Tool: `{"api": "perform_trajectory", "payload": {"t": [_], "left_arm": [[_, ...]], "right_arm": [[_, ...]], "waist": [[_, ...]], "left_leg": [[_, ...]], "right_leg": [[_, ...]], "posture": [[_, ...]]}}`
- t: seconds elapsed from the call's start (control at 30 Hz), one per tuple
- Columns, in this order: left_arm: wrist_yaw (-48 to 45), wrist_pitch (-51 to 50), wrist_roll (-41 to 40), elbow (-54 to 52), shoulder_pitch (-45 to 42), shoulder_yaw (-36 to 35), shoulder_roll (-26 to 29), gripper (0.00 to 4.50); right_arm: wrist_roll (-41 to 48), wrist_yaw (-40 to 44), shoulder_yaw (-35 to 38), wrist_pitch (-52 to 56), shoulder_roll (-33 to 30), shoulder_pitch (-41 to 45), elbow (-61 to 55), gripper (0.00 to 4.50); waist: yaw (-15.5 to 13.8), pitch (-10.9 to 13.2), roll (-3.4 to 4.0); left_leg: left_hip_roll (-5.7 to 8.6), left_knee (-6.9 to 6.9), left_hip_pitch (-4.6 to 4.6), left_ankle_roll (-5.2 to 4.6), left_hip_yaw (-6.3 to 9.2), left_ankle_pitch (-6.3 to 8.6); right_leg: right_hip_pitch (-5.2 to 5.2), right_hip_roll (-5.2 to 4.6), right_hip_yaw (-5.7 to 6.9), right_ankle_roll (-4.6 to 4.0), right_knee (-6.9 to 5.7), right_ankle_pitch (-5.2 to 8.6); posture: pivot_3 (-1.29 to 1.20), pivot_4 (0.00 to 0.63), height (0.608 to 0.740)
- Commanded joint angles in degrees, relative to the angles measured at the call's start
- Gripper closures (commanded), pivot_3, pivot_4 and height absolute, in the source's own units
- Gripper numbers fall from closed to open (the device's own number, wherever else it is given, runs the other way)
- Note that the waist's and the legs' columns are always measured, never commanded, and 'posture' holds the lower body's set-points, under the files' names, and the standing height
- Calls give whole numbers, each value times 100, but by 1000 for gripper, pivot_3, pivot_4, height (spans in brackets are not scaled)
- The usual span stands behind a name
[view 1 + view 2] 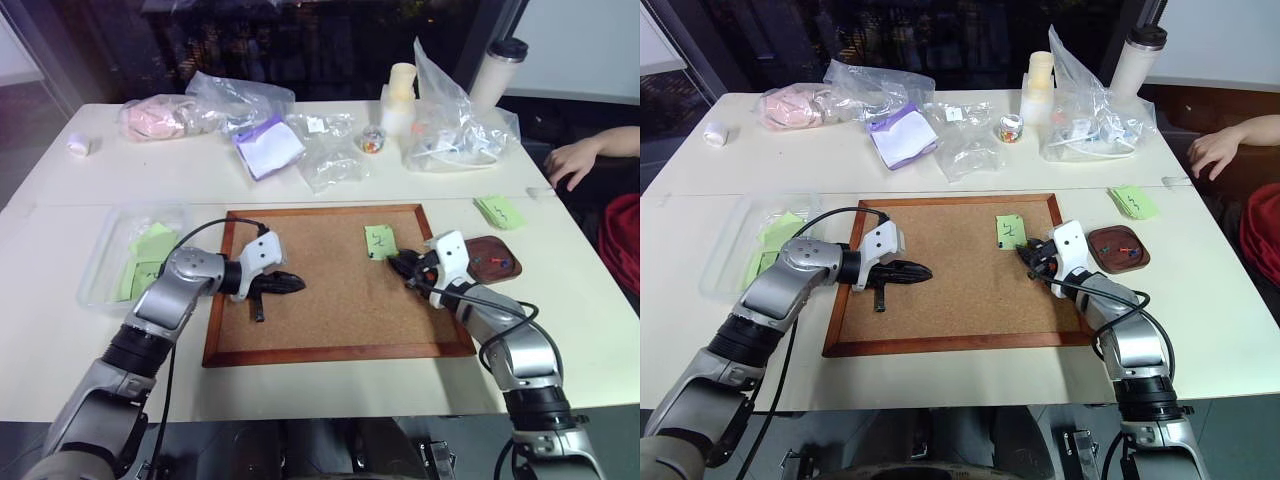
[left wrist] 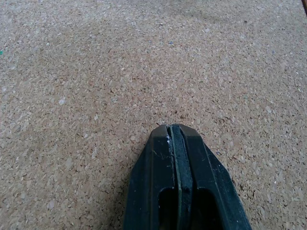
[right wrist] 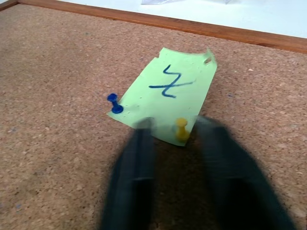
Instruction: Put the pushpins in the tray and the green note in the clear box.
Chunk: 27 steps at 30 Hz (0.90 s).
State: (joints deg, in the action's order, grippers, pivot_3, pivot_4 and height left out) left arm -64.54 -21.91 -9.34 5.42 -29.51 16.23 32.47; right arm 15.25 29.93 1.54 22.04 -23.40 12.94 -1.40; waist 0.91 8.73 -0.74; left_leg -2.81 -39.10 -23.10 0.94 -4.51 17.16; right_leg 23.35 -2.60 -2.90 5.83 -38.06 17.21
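Partway through, by the look of it. The small light-green square paper note with its handwritten squiggle is still on the wood-framed corkboard, held by a blue pushpin and a yellow pushpin, directly ahead of the right gripper. Its black fingers read blurred and spread either side of the yellow pin, not yet pinching it. The small dark reddish-brown tray sits just beyond that gripper's outer side, already holding a couple of coloured pins. The shallow clear plastic box sits off the board beyond the left arm with green notes in it, well apart from the pinned note. The left gripper has its fingers pressed together, empty, hovering low over bare cork. Left: two pins to the tray, then the note to the box.
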Motion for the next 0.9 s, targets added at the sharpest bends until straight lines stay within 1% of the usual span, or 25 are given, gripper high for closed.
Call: {"api": "perform_trajectory", "payload": {"t": [0.03,0.27,0.43,0.5,0.73,0.9], "left_arm": [[11,-83,193,131,170,175,68,4500],[-21,-116,219,106,227,212,125,4500],[-56,-148,230,110,269,255,146,4500],[-44,-52,369,154,291,351,196,4500],[-28,94,607,263,254,504,266,4500],[-26,120,622,282,243,523,259,4500]], "right_arm": [[-17,-2,34,-128,60,67,-26,4449],[-100,-148,107,-287,124,7,-50,4449],[-174,-320,280,-666,213,67,-40,4449],[-126,-335,345,-760,244,86,-69,4449],[-109,-374,366,-779,218,14,-300,4449],[-98,-427,419,-787,188,-81,-406,4449]], "waist": [[2,0,0],[14,0,0],[29,0,0],[31,0,0],[22,0,0],[0,-2,1]], "left_leg": [[0,0,0,0,0,0],[0,0,1,0,0,0],[-1,-1,2,0,0,0],[-1,0,3,0,0,0],[-1,0,3,0,0,0],[0,0,3,0,0,0]], "right_leg": [[0,0,0,0,0,0],[-1,1,0,0,-1,0],[-1,1,0,0,-2,0],[-1,1,-1,0,-2,0],[0,0,-1,0,-2,0],[0,-1,-1,0,-2,0]], "posture": [[0,150,734],[0,150,734],[0,150,734],[0,150,734],[0,150,734],[0,150,734]]}}
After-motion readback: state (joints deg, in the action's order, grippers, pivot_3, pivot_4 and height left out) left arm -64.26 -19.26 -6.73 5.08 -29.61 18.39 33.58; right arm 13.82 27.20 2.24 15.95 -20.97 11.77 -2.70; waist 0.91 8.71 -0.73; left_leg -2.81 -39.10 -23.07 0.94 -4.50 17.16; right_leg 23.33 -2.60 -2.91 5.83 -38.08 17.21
